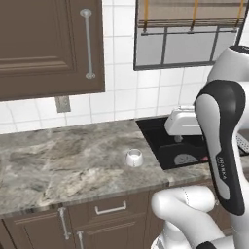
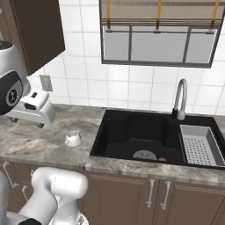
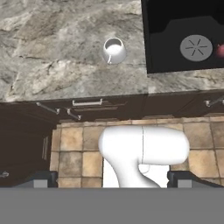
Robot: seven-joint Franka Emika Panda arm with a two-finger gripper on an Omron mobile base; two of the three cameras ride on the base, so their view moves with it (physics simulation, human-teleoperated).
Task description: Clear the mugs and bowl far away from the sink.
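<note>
marble counter [image 1: 58, 165], white mug [image 1: 134, 157] upright

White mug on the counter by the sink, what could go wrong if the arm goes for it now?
1. The white mug stands close to the sink edge; a nudge might tip it into the basin.
2. The gripper is open but high above the counter, so a long descent could land off-centre.
3. A red object lies in the basin, largely cut off, so easily overlooked.

Veined grey marble-look counter [image 1: 58, 165] carries a glossy white ceramic-looking mug [image 1: 134, 158]. Matt black sink [image 2: 140, 132], polished chrome tap [image 2: 179, 101], grey perforated tray [image 2: 200, 145], dark wood-grain cabinets [image 1: 44, 44], glossy white wall tiles [image 2: 88, 88].
</note>
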